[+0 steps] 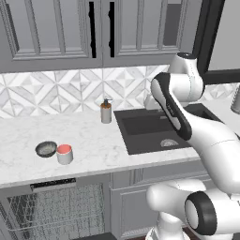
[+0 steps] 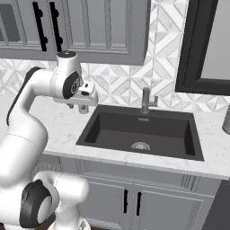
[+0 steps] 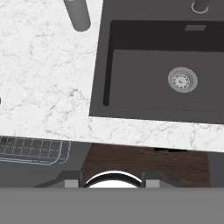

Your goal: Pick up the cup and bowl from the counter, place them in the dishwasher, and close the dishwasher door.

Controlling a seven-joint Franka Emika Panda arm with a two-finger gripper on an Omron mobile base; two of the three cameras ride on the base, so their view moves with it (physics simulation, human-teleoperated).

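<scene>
The cup (image 1: 64, 153), grey-white with a red inside, stands upright on the white marble counter (image 1: 93, 140) near its front edge. The dark speckled bowl (image 1: 46, 149) sits just left of it, almost touching. Below them the dishwasher (image 1: 56, 208) stands open, its wire rack (image 3: 35, 151) showing; the dishwasher door is out of view. My gripper (image 2: 77, 108) hangs above the counter by the sink's left rim, well to the right of the cup and bowl. It points down, and its fingertips (image 3: 70, 178) stand apart with nothing between them.
A dark sink (image 1: 150, 131) is set into the counter to the right, with a faucet (image 2: 146, 101) behind it. A pump bottle (image 1: 106, 111) stands at the back by the sink's left corner. Upper cabinets hang above the tiled wall.
</scene>
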